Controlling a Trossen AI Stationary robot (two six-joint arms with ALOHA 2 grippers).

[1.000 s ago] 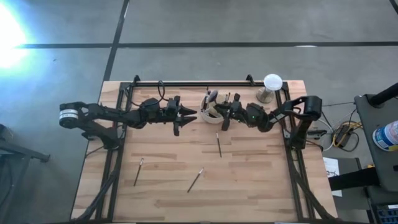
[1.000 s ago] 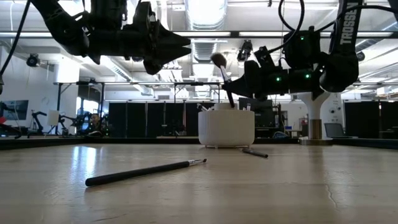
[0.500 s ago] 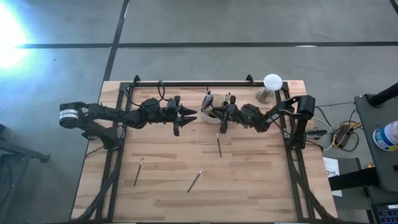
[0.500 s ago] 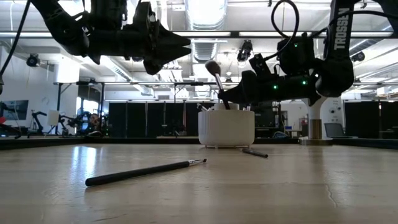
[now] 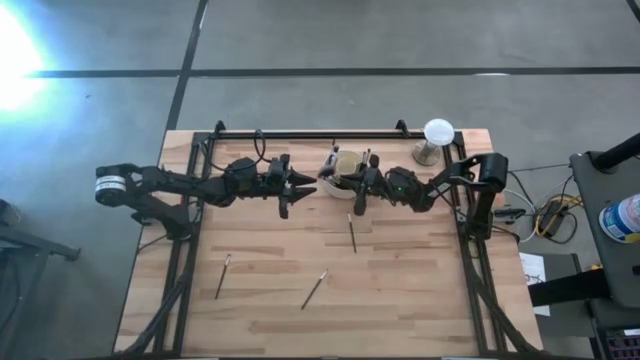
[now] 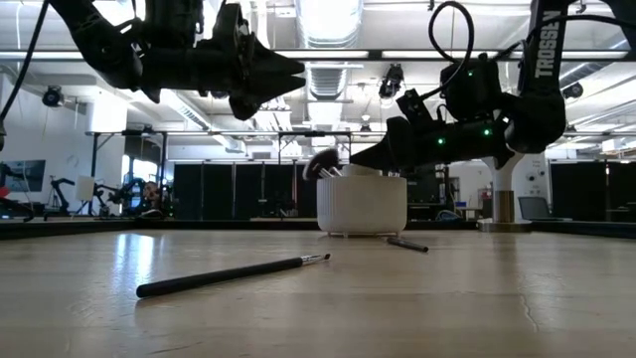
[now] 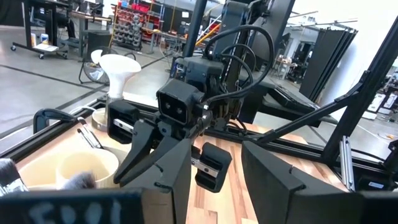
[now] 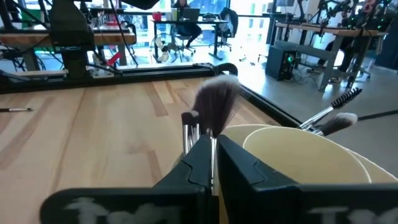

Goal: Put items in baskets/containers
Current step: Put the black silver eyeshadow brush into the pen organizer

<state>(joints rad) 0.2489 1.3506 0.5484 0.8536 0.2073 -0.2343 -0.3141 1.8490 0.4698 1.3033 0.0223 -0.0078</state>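
The cream cup holder (image 5: 346,168) (image 6: 362,204) stands near the far edge with a few brushes (image 8: 328,118) upright inside. My right gripper (image 5: 352,184) (image 6: 360,159) (image 8: 211,158) hovers at the cup's rim, shut on a fluffy-headed brush (image 8: 216,106) whose head (image 6: 320,164) lies low over the rim. My left gripper (image 5: 303,186) (image 6: 283,75) (image 7: 224,199) waits open in the air just left of the cup. Three brushes lie flat on the table (image 5: 352,232) (image 5: 222,276) (image 5: 314,288). My right gripper pinches the fluffy brush by its handle just behind the silver ferrule (image 8: 190,127), between its two fingertips. The fingers come almost level from the table's right side. The brush leans low in the cup, handle end down inside, and reaches past the fingertips, head over the cup's left rim.
A white globe on a grey stand (image 5: 436,134) sits at the far right corner. A black frame rail (image 5: 320,133) runs along the far edge, and side rails run down both sides. The near half of the wooden table (image 5: 400,290) carries only the loose brushes.
My right gripper has moved left toward the cup and dropped a little. The fluffy brush has tipped from nearly upright, head high above the cup, to a low slant, with its head down at the cup's rim.
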